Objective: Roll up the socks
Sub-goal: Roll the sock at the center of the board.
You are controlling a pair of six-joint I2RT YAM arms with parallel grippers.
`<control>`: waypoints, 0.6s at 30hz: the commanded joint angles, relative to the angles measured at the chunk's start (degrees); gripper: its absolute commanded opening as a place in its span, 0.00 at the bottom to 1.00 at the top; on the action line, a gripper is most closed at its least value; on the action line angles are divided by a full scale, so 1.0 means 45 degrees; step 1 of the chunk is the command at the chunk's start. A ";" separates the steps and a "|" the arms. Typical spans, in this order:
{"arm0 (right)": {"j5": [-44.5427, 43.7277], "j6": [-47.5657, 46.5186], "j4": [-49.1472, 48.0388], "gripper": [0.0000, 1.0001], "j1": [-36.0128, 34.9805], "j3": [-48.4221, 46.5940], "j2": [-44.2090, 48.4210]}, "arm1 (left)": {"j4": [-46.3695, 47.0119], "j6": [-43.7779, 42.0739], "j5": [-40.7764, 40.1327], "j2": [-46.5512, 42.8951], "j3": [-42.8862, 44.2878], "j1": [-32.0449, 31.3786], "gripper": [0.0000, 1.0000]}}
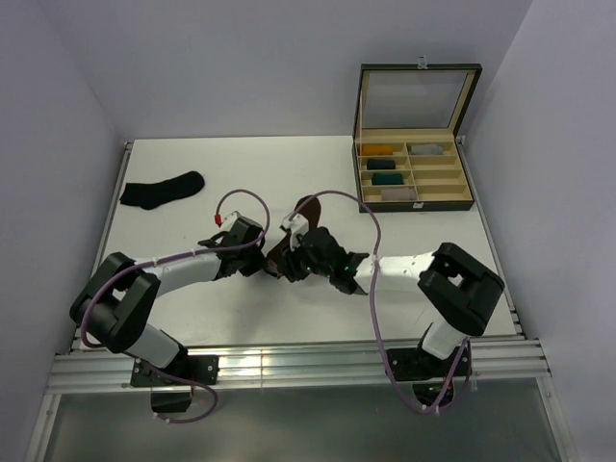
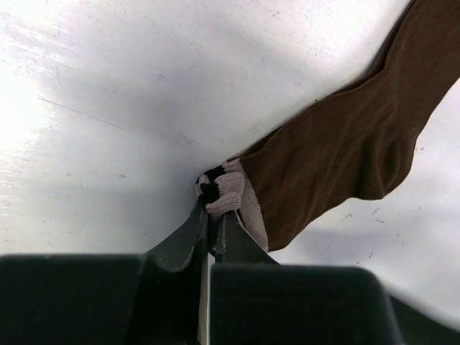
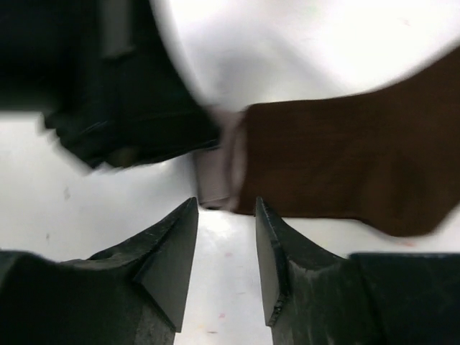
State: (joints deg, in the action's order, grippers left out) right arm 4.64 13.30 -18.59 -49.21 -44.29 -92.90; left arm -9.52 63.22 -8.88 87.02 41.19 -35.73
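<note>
Nearer than the open case (image 1: pixel 417 205) and to its left, the left gripper (image 2: pixel 210 208) is clamped tight on the pale striped cuff of the brown sock (image 2: pixel 345 158), which lies flat on the white table (image 1: pixel 289 164). The right gripper (image 3: pixel 226 205) faces it — jaws partly apart, holding nothing, tips just short of that cuff. The sock's foot trails toward the case. The black sock (image 1: pixel 162 190) lies well left of the case — rolled bundles (image 1: pixel 385 178) sit in some of its compartments.

Your overhead view looks down on the whole white table (image 1: pixel 289 159); both wrist views sit close, sharing the dark brown striped-cuff sock (image 2: pixel 345 144).
</note>
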 commanded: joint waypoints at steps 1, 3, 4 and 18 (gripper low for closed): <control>-0.1754 -0.1585 -0.2406 0.47 -0.0860 0.0857 0.0411 | -0.0600 -0.0299 -0.0057 0.0271 0.0241 -0.0049 0.00; -0.1910 -0.1977 -0.2936 0.50 -0.1288 0.1092 0.0391 | -0.0638 -0.0299 -0.0038 0.0310 0.0261 -0.0049 0.00; -0.1950 -0.2443 -0.3036 0.56 -0.1445 0.1112 0.0256 | -0.0658 -0.0318 0.0001 0.0329 0.0300 -0.0030 0.00; -0.3453 -0.4342 -0.3212 0.56 -0.3029 0.0000 -0.1580 | -0.0600 -0.0299 0.0314 0.0466 0.0339 -0.0049 0.00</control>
State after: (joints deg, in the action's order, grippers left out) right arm -7.42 -3.20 -29.91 -62.39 -41.50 -98.65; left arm -10.17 63.02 -8.38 87.85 42.13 -35.73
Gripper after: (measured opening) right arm 0.558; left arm 0.043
